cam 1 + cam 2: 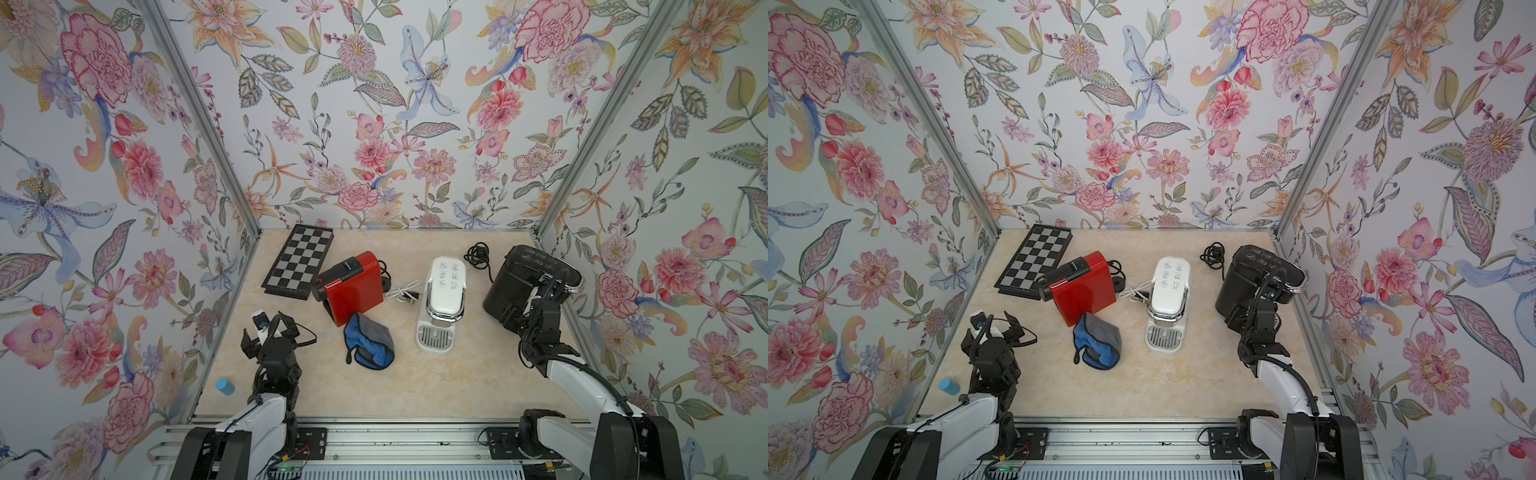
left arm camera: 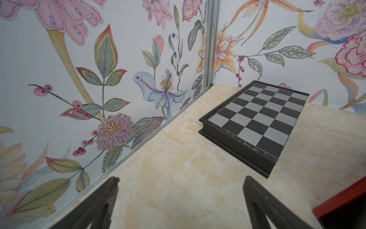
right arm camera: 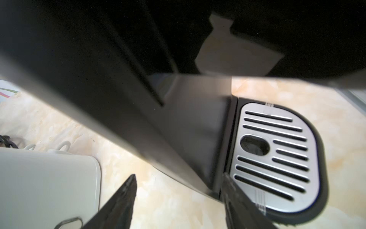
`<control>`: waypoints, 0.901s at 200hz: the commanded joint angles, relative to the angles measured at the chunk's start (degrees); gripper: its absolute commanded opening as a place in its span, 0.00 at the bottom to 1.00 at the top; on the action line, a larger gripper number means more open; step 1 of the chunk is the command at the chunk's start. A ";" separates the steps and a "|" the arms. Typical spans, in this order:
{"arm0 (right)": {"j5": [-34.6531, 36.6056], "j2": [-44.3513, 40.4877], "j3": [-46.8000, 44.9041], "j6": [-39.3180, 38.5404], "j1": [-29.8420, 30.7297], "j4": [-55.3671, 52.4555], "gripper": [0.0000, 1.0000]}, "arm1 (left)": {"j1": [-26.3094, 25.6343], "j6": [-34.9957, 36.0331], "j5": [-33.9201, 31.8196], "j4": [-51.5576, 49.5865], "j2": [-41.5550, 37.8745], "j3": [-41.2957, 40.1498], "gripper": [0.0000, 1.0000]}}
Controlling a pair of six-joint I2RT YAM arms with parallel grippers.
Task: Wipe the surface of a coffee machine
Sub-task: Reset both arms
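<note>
Wiping not begun: blue cloth (image 1: pixel 368 340) lies untouched on the surface (image 1: pixel 415 386), both jaws spread and empty, right by the black coffee machine (image 1: pixel 505 286)

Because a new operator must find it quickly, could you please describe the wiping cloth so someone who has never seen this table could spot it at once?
On the marble-look table stand a red machine, a white machine and a black machine. The cloth lies crumpled in front of the red machine, beside the white machine's drip tray. It is the only soft thing, blue with grey.
</note>
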 commanded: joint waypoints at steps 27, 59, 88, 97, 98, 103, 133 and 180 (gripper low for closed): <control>0.84 -5.45 -0.46 -3.49 4.36 -1.44 0.70 | 0.58 2.41 2.52 13.82 9.46 3.30 0.99; 1.68 -9.85 -1.47 -3.45 6.07 -2.16 0.70 | 0.74 3.99 4.79 13.51 13.99 6.94 0.99; 8.83 -11.20 -0.85 -8.00 13.12 -3.91 0.70 | 0.79 6.48 5.02 12.14 16.38 10.28 0.99; 11.01 -11.03 -0.77 -9.32 14.90 -3.34 0.70 | 0.78 7.96 4.70 13.93 17.27 10.28 0.99; 11.11 -10.96 -0.76 -9.56 15.10 -3.23 0.70 | 0.76 8.14 4.64 14.11 17.38 10.29 0.99; 11.46 -10.57 -0.83 -10.33 15.68 -2.22 0.70 | 0.78 8.89 4.58 15.36 17.85 10.30 0.99; 16.11 -7.49 0.11 -17.56 18.16 3.84 0.72 | 1.04 11.65 7.08 24.01 22.01 8.93 0.99; 17.06 -4.92 -11.40 -26.01 13.82 33.27 0.78 | 1.18 13.37 11.75 32.35 25.62 5.61 0.99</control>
